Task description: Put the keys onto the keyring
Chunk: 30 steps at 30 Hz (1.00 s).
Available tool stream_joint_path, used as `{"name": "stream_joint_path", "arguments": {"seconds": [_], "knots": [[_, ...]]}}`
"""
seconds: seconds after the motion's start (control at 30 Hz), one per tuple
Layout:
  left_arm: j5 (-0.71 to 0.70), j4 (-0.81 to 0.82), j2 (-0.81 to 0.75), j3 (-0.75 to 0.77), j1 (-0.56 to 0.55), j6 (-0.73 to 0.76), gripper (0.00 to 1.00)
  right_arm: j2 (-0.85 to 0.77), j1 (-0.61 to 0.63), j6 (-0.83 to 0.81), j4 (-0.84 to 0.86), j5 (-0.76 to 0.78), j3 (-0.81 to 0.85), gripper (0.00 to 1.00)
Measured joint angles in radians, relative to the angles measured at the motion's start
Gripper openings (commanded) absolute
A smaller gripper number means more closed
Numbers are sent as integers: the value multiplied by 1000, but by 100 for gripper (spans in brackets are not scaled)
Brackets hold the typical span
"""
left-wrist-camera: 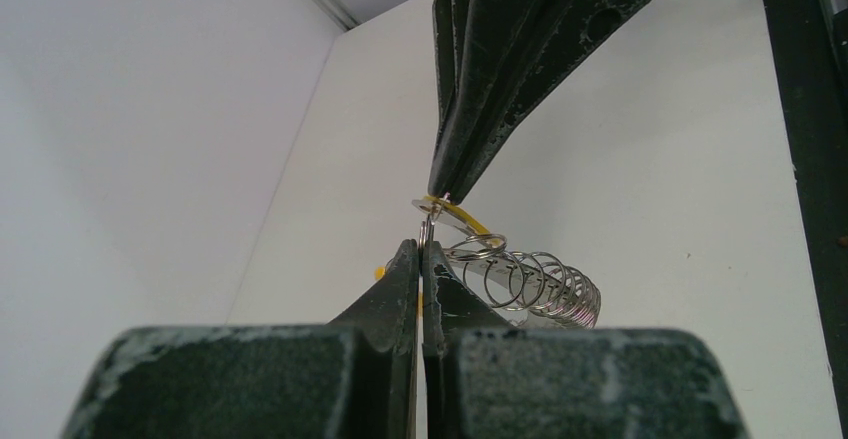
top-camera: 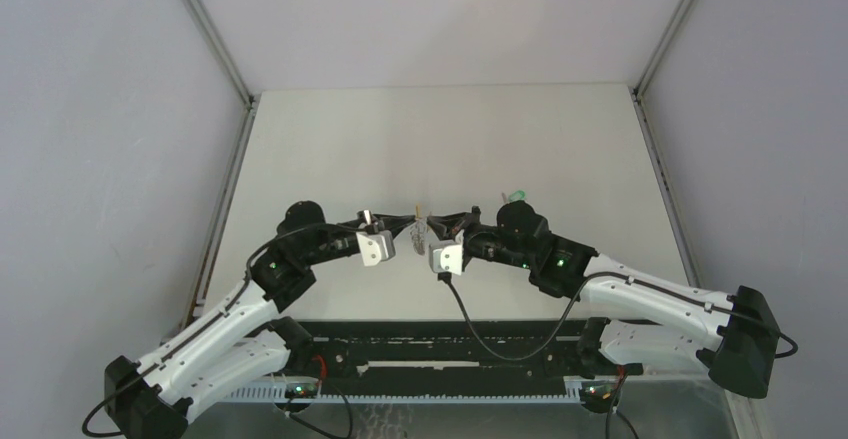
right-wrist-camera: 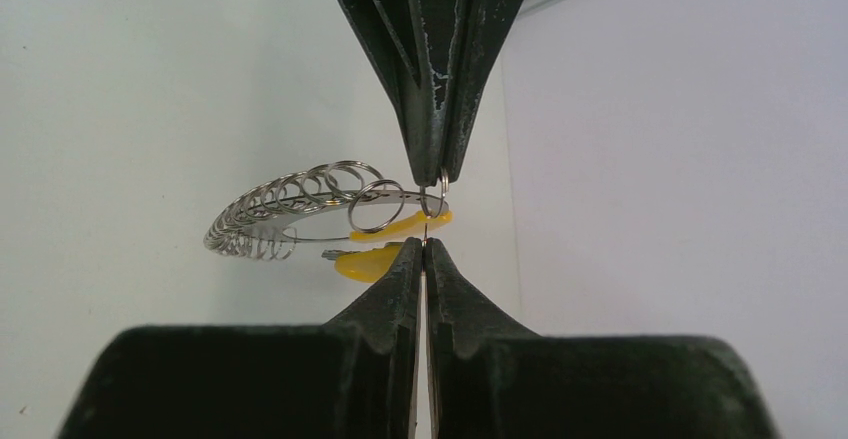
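Fingers (left-wrist-camera: 395,294) of both arms are pinched shut, tip to tip: the left gripper (left-wrist-camera: 421,254) on a small ring (left-wrist-camera: 427,227), the right gripper (right-wrist-camera: 425,251) seemingly on the keyring (right-wrist-camera: 400,225). That probably lets one steady the ring while the other threads. The orange-headed key (right-wrist-camera: 365,262) hangs just under the right fingertips, and the green-headed key (top-camera: 516,196) lies on the table (top-camera: 350,139) behind them, not yet threaded.
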Motion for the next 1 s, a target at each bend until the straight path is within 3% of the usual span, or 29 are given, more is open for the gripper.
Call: {"name": "stream_joint_path", "arguments": {"seconds": [1.0], "knots": [[-9,7,-4,0,0,0,0,-6,9,6,8,4,0,0]]}}
